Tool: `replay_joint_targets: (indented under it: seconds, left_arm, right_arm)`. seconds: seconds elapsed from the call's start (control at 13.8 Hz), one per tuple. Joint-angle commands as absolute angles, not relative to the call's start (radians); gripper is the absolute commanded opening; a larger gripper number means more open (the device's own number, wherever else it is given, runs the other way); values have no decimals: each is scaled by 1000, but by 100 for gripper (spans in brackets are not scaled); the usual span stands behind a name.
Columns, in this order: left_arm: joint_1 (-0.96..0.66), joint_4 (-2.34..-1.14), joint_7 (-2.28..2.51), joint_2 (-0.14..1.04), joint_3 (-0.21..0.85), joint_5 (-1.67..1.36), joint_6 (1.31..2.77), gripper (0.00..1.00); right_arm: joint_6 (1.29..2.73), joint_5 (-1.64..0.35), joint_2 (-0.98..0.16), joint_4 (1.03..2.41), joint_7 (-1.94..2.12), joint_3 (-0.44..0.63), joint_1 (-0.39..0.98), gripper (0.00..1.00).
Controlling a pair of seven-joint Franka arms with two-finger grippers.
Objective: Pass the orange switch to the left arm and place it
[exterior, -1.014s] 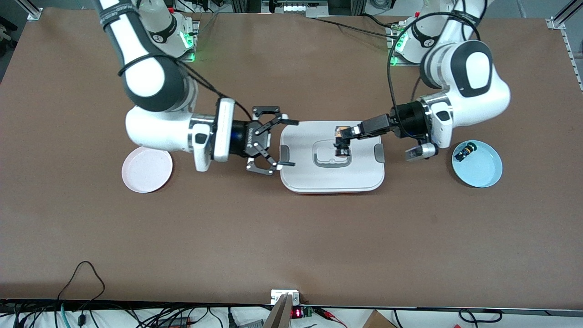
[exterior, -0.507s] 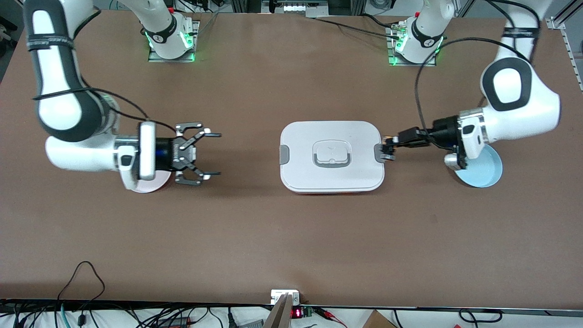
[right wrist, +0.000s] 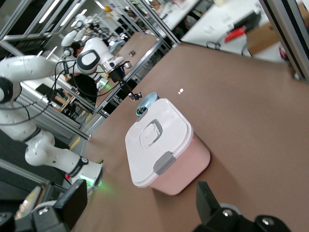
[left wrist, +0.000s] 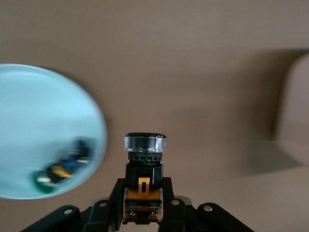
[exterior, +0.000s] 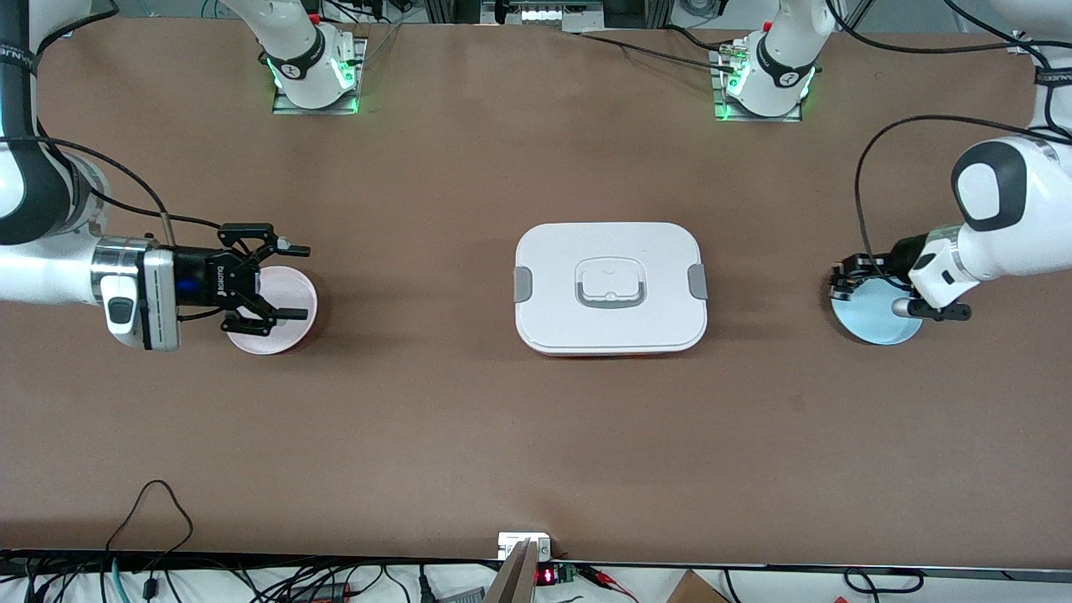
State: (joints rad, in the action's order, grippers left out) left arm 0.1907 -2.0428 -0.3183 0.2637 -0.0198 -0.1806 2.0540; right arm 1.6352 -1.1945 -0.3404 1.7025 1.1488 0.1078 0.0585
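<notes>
My left gripper (exterior: 840, 282) is shut on the orange switch (left wrist: 145, 166), a small black cylinder with an orange band. It holds the switch just off the rim of the blue plate (exterior: 875, 316), on the side toward the box. My right gripper (exterior: 283, 281) is open and empty over the pink plate (exterior: 272, 322) at the right arm's end of the table. The box (exterior: 610, 286), with a white lid and grey clips, stands on the table between the two plates. It also shows in the right wrist view (right wrist: 161, 150), well away from my right gripper's open fingers (right wrist: 207, 200).
A small black part with a green cap (left wrist: 55, 172) lies in the blue plate (left wrist: 38, 121). Both arm bases (exterior: 310, 71) stand along the table's farthest edge from the front camera. Cables run along the table edge nearest that camera.
Both arms have drawn back from over the box toward their own ends of the table. The left gripper carried the switch from above the lid to the blue plate.
</notes>
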Motion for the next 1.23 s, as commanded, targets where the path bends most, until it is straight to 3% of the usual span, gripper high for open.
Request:
replay_joint_targets:
  seconds: [0.0, 0.43, 0.8, 0.94, 1.16]
  left_arm:
    - [210, -1953, -301, 375, -49, -37, 2088, 0]
    - [209, -1922, -244, 491, -106, 66, 2249, 0]
    - [209, -1931, -219, 495, -106, 92, 2256, 2]
    - [209, -1934, -218, 499, -104, 92, 2256, 2]
    - [210, -1937, -219, 514, -104, 92, 2258, 5]
  right_arm:
    - [1661, -1137, -279, 1727, 788, 101, 75, 100]
    - [1753, -944, -252, 1727, 447, 91, 97, 100]
    - [1744, -628, -213, 1726, 252, 71, 121, 100]
    - [1740, -566, -207, 1726, 87, 34, 124, 100]
    - [1733, -323, -173, 1724, -76, -23, 135, 100]
